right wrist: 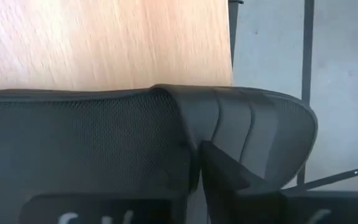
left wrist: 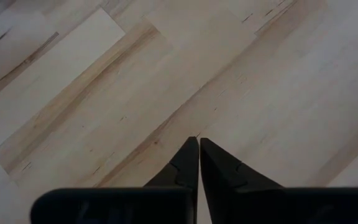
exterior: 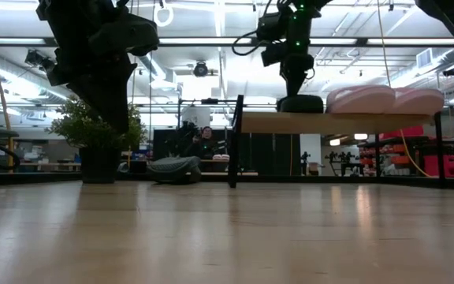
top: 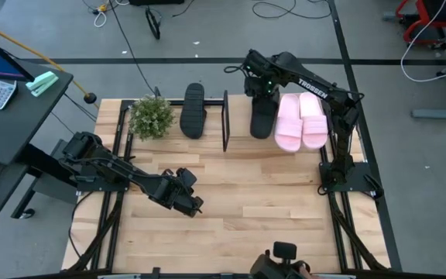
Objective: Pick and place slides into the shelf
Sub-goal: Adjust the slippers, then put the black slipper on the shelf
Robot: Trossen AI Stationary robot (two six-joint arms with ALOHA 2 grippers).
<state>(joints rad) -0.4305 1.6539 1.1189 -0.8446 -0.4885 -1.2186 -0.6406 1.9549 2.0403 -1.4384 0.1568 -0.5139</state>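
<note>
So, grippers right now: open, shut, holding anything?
Left gripper: shut, empty, over the bare table.
Right gripper: shut on the black slide on the shelf.

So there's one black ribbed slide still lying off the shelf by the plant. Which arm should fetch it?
Probably the left. Its shut left gripper holds nothing, on the black slide's side. The right gripper is busy with another black slide on the plywood shelf.

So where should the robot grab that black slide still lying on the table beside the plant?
Probably by the sides of the black slide's ribbed sole, coming straight down from above. It lies flat, sole up, on the table, so the sole is its highest part and the fingers could close across it. The plant crowds one side; the left gripper, shut, is free.
</note>
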